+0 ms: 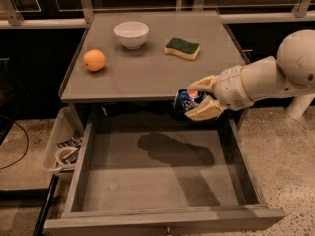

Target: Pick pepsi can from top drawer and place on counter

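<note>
My gripper [199, 101] is shut on the pepsi can [185, 101], a dark blue can with a round logo. It holds the can in the air at the level of the counter's front edge, right of the middle. The can lies roughly sideways between the pale fingers [203, 113]. The top drawer [162, 173] stands pulled out below, its grey bottom bare, with the arm's shadow on it. The counter [147, 77] is the flat grey top of the cabinet, just behind the can.
On the counter sit an orange [94, 60] at the left, a white bowl [131, 34] at the back and a green-and-yellow sponge [182, 48] right of it. A whitish bin of clutter [64, 144] stands on the floor left of the drawer.
</note>
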`<state>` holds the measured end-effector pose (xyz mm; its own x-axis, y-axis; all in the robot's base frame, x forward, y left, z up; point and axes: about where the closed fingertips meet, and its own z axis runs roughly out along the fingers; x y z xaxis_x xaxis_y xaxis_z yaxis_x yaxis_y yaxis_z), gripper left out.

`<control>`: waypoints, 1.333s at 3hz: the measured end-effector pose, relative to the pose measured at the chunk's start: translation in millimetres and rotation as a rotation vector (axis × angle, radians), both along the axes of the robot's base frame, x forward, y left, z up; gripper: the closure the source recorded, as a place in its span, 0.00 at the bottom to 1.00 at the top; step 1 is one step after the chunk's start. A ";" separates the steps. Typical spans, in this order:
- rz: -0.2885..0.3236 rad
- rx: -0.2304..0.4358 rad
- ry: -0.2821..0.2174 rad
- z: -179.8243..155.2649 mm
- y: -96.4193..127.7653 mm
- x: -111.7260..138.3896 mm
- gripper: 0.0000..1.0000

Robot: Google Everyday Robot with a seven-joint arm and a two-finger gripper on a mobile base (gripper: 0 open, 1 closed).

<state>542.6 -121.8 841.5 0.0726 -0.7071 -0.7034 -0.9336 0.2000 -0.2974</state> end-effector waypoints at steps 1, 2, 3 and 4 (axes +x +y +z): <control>-0.029 -0.001 -0.039 12.0 -2.5 3.2 1.00; -0.035 0.005 -0.092 33.7 -12.9 20.3 1.00; -0.036 0.014 -0.120 58.6 -30.6 53.5 1.00; -0.024 0.062 -0.116 73.2 -45.9 89.0 1.00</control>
<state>631.7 -167.8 914.7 0.1390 -0.6649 -0.7339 -0.8884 0.2437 -0.3890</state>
